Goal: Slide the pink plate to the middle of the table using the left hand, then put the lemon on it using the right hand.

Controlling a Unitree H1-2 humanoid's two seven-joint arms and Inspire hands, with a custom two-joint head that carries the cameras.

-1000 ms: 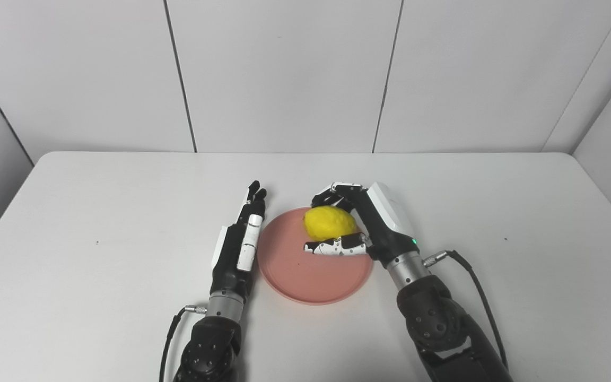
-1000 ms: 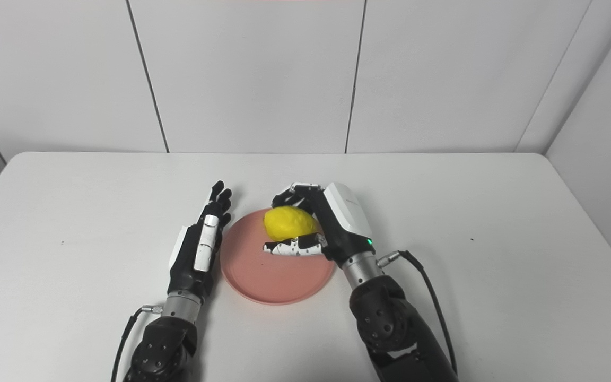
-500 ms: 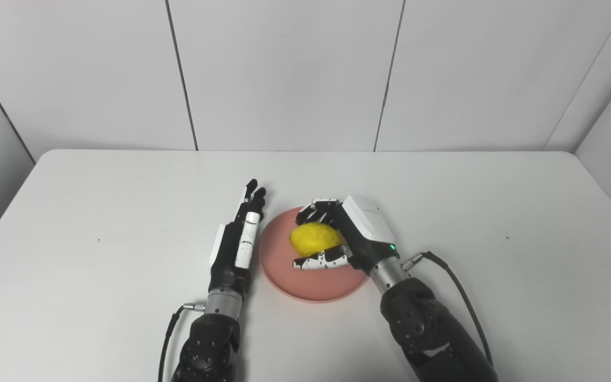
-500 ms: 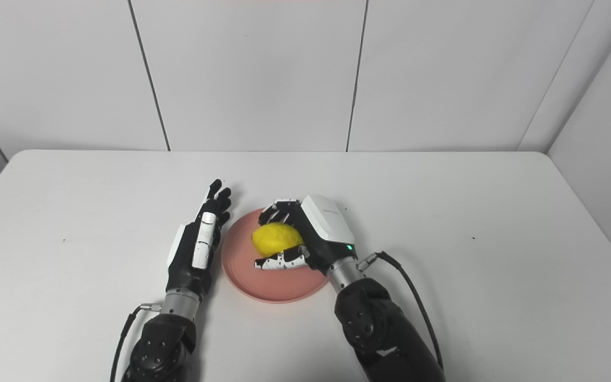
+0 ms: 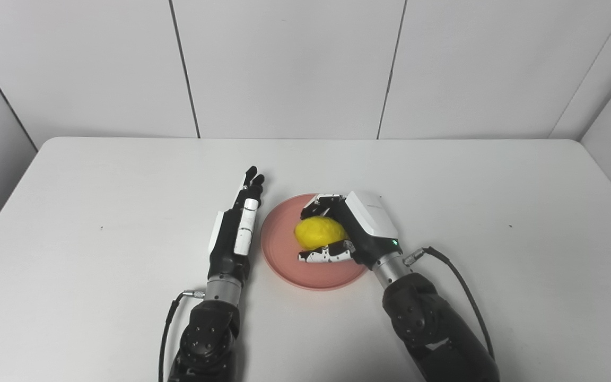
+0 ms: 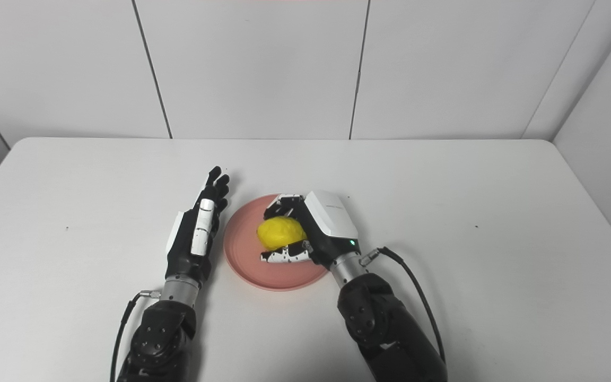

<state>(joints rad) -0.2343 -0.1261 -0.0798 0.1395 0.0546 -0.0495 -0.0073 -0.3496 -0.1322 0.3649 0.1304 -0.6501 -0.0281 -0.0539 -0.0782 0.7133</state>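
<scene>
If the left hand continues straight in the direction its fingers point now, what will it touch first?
Probably nothing: the left hand points toward the far edge of the table, passing left of the pink plate. That path looks free, then the wall panels.

You have bare table (image 5: 98, 175) on every outer side: the whole left stretch, the far strip up to the wall panels (image 5: 284, 69), and the wide right part all lie free for a hand to pass. The middle is the crowded spot, where the pink plate (image 5: 284, 260) sits with the left hand (image 5: 236, 233) stretched flat just beside its left rim, fingers straight and holding nothing, so nothing fits through on that side. Over the plate, the right hand (image 5: 345, 233) curls round the lemon (image 5: 319, 232), and its arm and cable (image 5: 459, 286) block the near right approach.
</scene>
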